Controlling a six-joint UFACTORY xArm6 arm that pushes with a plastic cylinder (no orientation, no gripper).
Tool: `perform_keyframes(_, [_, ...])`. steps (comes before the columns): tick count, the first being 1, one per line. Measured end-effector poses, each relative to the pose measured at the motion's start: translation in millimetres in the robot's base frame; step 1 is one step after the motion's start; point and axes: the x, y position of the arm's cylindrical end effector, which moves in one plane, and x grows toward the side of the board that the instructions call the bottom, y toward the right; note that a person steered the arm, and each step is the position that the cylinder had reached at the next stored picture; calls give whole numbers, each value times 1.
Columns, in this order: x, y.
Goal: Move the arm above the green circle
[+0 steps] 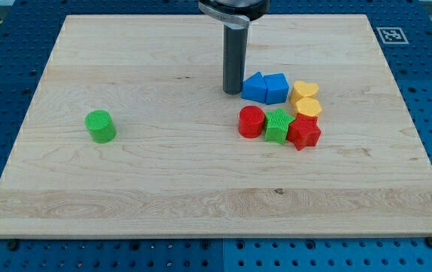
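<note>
The green circle [100, 126] is seen standing alone toward the view's left of the wooden board [163, 196], at about nine o'clock from the board's middle, well apart from everything else. My tip [233, 92] is found far to its three o'clock, resting on the board just above centre, with the dark rod rising straight up and out at the view's top. No fingers are carried by the rod, so no open or closed state can be told.

Just beside my tip, at its three o'clock, two blue blocks [266, 88] are set touching each other. At four o'clock from my tip a red cylinder [251, 121] is seen, with a green block [277, 125] touching it at three o'clock, then a red block [303, 132]. Two yellow blocks [305, 99] are stacked in line at twelve o'clock from that red block
</note>
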Motion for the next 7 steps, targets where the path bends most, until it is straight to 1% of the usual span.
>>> perform_keyframes(2, [0,7])
perform_keyframes(3, [-14,-2])
perform_keyframes(4, [-43,7])
perform_keyframes(5, [-42,35])
perform_keyframes(7, [-39,48])
